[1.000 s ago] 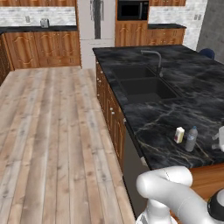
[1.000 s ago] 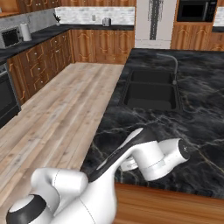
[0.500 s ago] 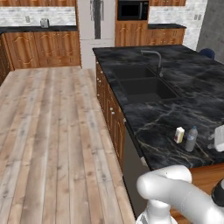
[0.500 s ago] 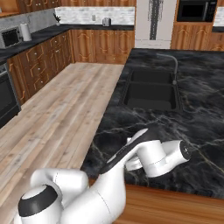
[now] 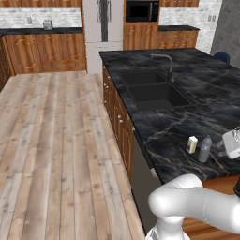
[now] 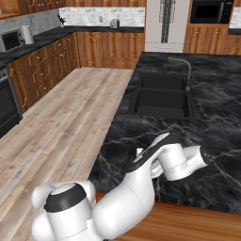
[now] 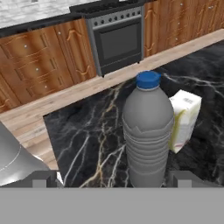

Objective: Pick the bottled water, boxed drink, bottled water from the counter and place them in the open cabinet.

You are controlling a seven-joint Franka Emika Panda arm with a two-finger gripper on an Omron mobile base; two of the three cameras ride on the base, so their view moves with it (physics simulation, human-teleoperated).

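On the black marble counter with white veins [image 5: 173, 126], a black double sink basin [image 5: 154, 89] with a curved metal faucet [image 5: 165, 63] sits at the far end. Near the front edge, in the left base view, a small cream-white rectangular carton with a yellow side [image 5: 191, 144] stands upright, and just to its right stands a greyish clear plastic bottle with a dark blue cap [image 5: 205, 148], also upright; the two are close but apart. Further right, the white hand of the arm [image 5: 232, 143] sits at the picture's edge, beside the bottle.

In the hand view the bottle [image 7: 147, 130] stands centred between the two dark finger tips of the gripper [image 7: 113, 178], whose jaws are wide apart and not touching it. The carton [image 7: 185, 118] stands just behind and to the right of the bottle.
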